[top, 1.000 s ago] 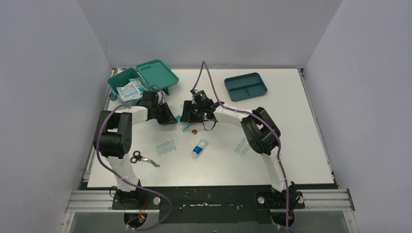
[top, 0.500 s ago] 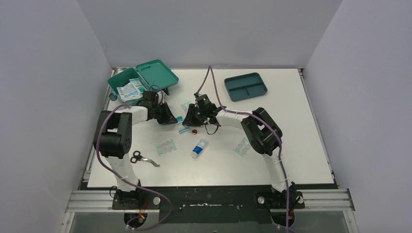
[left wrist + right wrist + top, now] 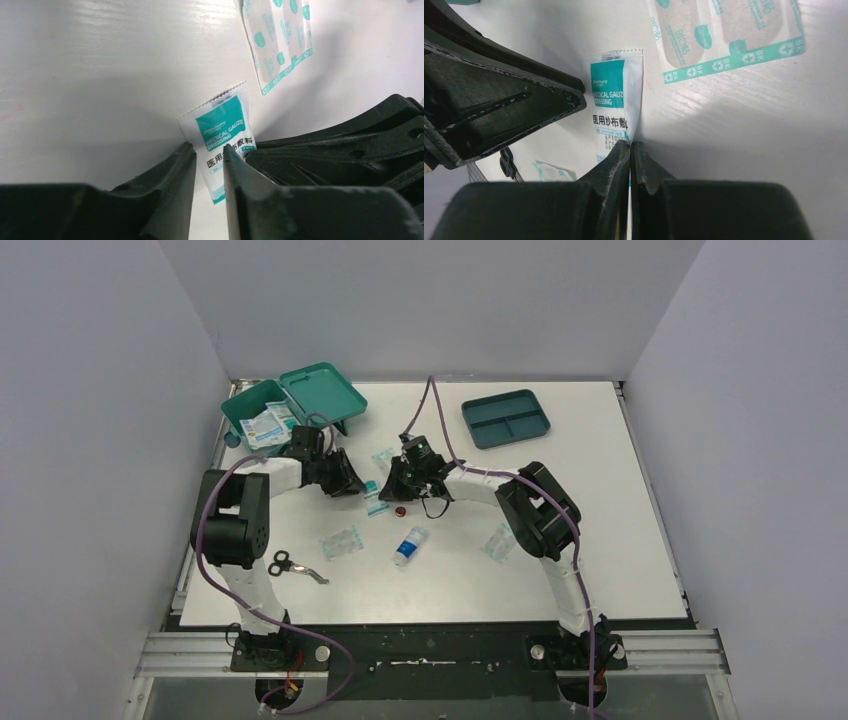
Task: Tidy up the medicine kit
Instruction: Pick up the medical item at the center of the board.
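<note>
The medicine kit [image 3: 252, 405], a teal box with its lid [image 3: 323, 393] swung open, stands at the back left with white packets inside. Between the two arms lies a white-and-teal gauze dressing packet [image 3: 373, 499] [image 3: 222, 131] [image 3: 613, 112]. My right gripper [image 3: 393, 486] [image 3: 630, 145] is shut on that packet's edge. My left gripper [image 3: 349, 483] [image 3: 208, 149] faces it from the other side. Its jaws stand slightly apart, the packet's other end lies in the gap, and the fingers [image 3: 187, 160] do not press it.
A plaster strip [image 3: 383, 457] [image 3: 277, 42] [image 3: 729, 35] lies just beyond the packet. A small red-brown cap [image 3: 401, 510], a white bottle [image 3: 409, 545], two clear packets [image 3: 340, 542] [image 3: 497, 542] and scissors [image 3: 292, 566] lie nearer. A dark divided tray [image 3: 506, 418] sits back right.
My right gripper closed on the gauze packet's edge. My left gripper's jaws, shut before, have parted a little.
</note>
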Robot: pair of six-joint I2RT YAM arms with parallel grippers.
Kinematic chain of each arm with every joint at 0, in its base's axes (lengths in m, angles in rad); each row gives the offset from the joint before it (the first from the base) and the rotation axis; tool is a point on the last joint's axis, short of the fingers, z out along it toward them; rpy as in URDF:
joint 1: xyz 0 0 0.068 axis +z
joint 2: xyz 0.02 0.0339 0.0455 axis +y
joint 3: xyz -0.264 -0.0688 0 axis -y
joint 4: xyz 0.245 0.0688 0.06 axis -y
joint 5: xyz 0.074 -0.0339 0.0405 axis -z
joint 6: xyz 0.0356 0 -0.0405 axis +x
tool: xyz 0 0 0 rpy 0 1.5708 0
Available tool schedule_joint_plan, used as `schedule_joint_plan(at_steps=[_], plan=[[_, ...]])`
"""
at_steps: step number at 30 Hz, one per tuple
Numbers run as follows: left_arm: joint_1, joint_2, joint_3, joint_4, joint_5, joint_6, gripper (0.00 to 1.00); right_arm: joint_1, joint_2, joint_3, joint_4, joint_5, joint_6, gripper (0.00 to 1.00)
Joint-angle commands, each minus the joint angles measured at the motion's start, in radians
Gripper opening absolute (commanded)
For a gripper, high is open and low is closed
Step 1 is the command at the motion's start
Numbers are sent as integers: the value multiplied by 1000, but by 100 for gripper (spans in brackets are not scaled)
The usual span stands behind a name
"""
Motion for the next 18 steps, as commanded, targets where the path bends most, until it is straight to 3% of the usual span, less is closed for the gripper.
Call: schedule_joint_plan(at_steps=[1,9,18], plan=[[54,-70,45,-92,-37,36,31,-12,-47,-1,57,-13,-19,0],[96,-234,23,-106,86,61,56,-40,-134,-75,191,-75,58,0],[102,-349,-49,-47,213,21,61,-63,-242,-154,258,-111,120,0]])
